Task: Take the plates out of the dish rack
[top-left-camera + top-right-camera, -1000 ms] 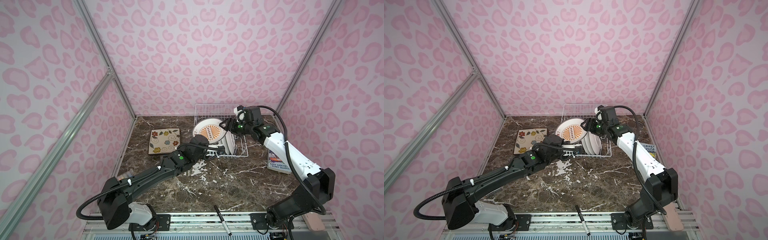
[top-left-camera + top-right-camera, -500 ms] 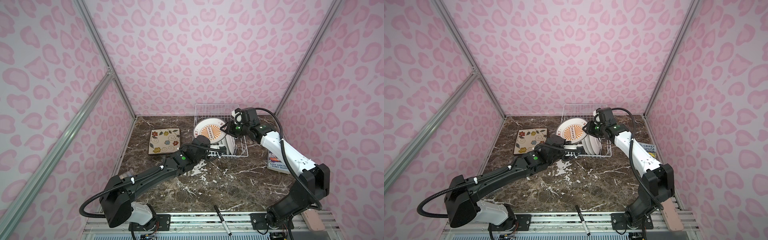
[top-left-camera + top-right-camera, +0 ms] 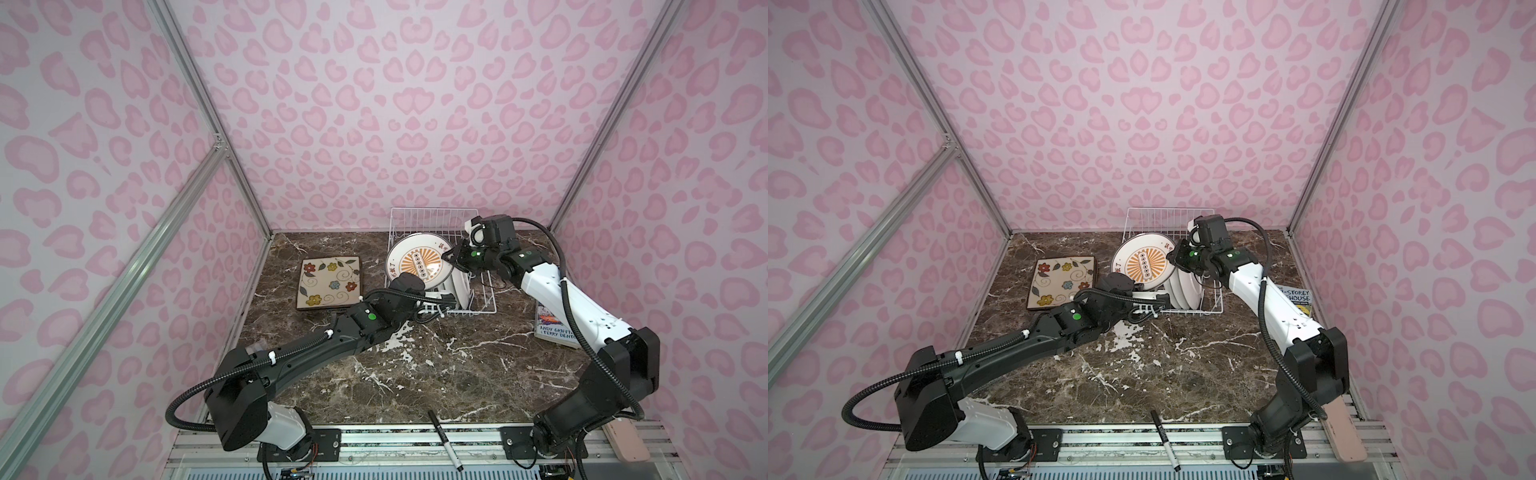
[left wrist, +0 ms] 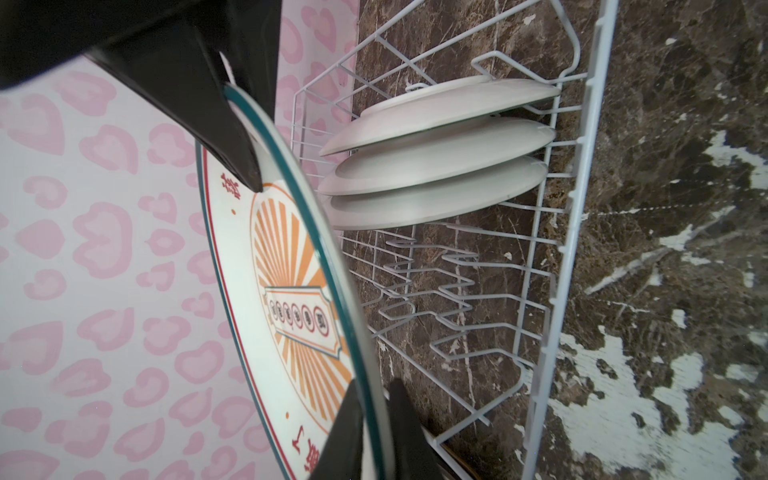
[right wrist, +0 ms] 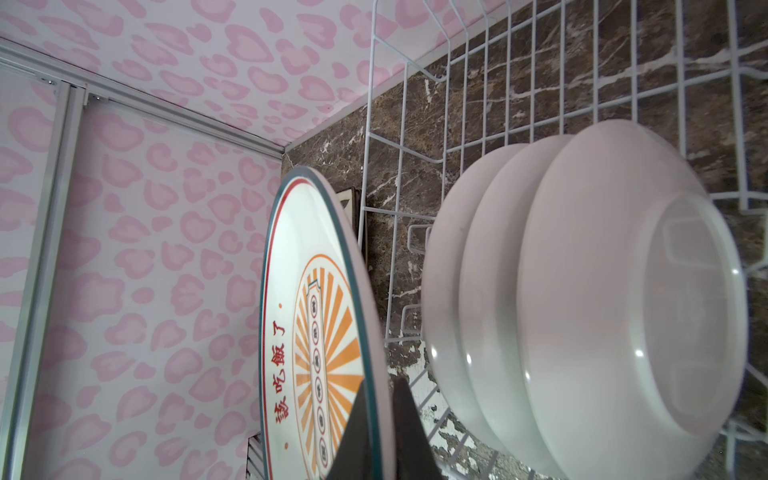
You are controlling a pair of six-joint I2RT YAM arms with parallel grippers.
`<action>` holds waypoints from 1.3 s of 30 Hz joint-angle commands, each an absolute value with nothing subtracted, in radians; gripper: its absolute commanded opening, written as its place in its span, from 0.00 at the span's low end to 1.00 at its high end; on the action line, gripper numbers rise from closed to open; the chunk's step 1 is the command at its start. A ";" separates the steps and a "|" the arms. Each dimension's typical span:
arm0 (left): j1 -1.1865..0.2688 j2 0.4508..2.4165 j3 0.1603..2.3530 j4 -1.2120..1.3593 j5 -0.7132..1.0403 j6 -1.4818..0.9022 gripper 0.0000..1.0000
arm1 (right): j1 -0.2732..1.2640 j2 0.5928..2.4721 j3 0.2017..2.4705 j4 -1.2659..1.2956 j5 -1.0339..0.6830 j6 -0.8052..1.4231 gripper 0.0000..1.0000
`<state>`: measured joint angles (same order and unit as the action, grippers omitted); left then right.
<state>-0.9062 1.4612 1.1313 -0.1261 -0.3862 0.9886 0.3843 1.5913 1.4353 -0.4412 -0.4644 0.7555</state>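
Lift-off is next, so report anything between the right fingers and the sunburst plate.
Nothing visible does: the fingers of the right gripper straddle the rim of the sunburst plate. The three white plates stand apart from it in the dish rack.

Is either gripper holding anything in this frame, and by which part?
The right gripper is shut on the rim of the round white plate with orange sunburst. The left gripper straddles its lower rim; whether it clamps cannot be told.

Lots of pink, brown and white

The walls (image 3: 395, 104) are pale pink with darker pink blotches. The bench (image 3: 436, 374) is dark brown with white cracks. The dish rack (image 3: 432, 222) is white. The round plate (image 3: 417, 264) has orange rays, red writing and a green edge. The square plate (image 3: 330, 282) is cream with coloured flowers.
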 commanded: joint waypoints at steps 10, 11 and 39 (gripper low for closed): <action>-0.904 1.456 1.153 -0.009 -0.425 0.896 0.56 | 0.382 1.552 1.393 -0.390 -0.449 0.737 0.00; -0.904 1.453 1.152 -0.006 -0.423 0.893 0.60 | 0.381 1.544 1.383 -0.375 -0.440 0.745 0.00; -0.831 1.275 1.112 0.082 -0.150 0.506 0.97 | 0.286 1.377 1.219 -0.221 -0.360 0.801 0.00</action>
